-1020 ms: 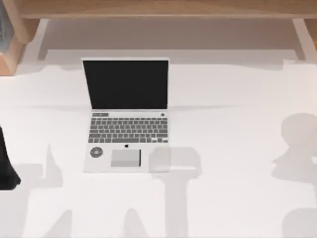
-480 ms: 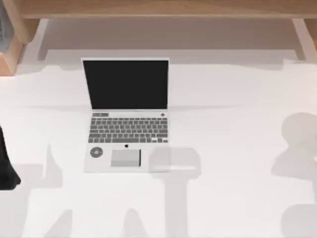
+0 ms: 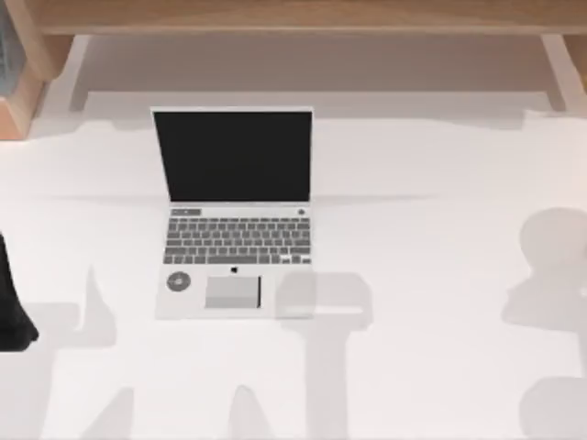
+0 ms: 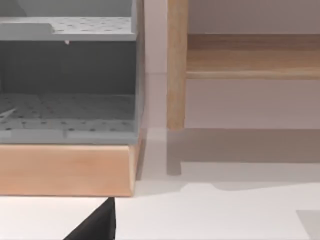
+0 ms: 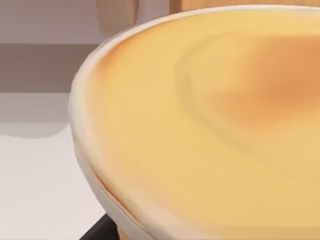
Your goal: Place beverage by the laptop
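The laptop [image 3: 234, 215] lies open on the white table left of centre, with a black screen, grey keyboard, trackpad and a round sticker. The beverage [image 5: 210, 125] looms right up against the right wrist camera: a round yellow-orange top with a pale rim and a strip of orange-tan wall below it. A dark piece of my right arm [image 5: 97, 231] shows just beside that wall. My left arm [image 3: 11, 302] is a black shape at the table's left edge, well apart from the laptop.
A wooden shelf frame [image 3: 293, 18] runs along the back of the table. At the back left stands a grey perforated rack on a wooden base [image 4: 67, 167], with a wooden post [image 4: 176, 65] beside it. Arm shadows lie on the table's right side [image 3: 550, 275].
The shadow at the table's right edge has shifted slightly. The laptop and the left arm have not moved.
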Controlling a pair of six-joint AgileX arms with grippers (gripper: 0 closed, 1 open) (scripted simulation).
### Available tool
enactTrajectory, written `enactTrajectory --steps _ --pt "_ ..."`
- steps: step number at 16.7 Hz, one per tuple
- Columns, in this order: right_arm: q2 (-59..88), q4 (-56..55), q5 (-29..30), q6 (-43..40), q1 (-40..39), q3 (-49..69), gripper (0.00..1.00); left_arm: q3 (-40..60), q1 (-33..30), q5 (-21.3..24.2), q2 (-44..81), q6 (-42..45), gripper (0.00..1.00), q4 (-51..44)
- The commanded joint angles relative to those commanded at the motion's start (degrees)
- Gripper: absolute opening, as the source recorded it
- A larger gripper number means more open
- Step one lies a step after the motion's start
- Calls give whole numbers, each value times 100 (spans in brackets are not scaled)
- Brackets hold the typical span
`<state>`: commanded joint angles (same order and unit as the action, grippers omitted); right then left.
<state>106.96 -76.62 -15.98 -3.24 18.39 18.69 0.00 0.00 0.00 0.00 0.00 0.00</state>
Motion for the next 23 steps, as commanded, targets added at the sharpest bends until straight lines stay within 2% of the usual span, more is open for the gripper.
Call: enactTrajectory --steps 1,2,20,23 --pt "0 0 0 0 0 0 2 0 0 0 0 0 100 0" --pt "0 0 0 0 0 0 0 0 0 0 0 0 100 0" --pt "-370 392 -5 20 1 6 0 0 0 0 0 0 100 0" --pt "-515 276 305 152 -316 261 0 0 0 0 0 0 100 0"
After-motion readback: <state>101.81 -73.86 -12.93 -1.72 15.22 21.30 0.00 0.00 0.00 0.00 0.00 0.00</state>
